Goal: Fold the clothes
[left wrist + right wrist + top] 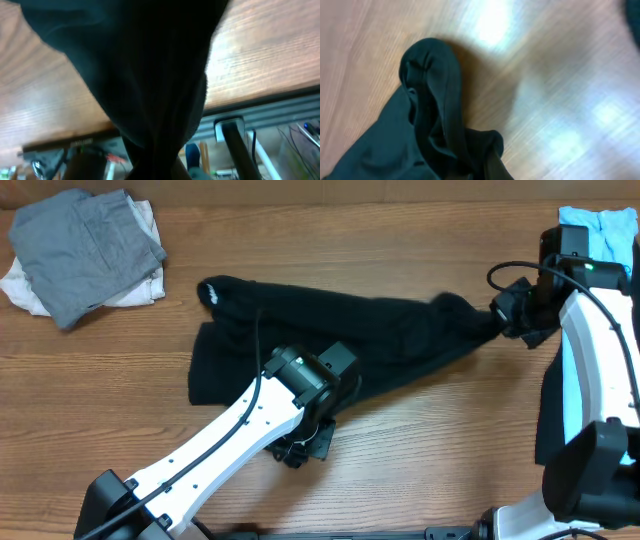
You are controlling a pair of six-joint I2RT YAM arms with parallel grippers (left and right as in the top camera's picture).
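The black T-shirt (pixel 330 330) lies stretched across the middle of the wooden table. My left gripper (pixel 305 442) is at the shirt's front edge. In the left wrist view black fabric (pixel 150 75) hangs bunched from the jaws and hides the fingers, so it looks shut on the shirt. My right gripper (pixel 508 315) holds the shirt's right end, pulled into a narrow twist. The right wrist view shows gathered black fabric (pixel 435 130) running into the jaws, a little above the table.
A pile of grey and white clothes (pixel 85 245) lies at the back left. A light-blue shirt (pixel 610 225) lies at the back right behind the right arm. Dark cloth (pixel 548 425) lies at the right edge. The table's front edge (pixel 260 102) is close to the left gripper.
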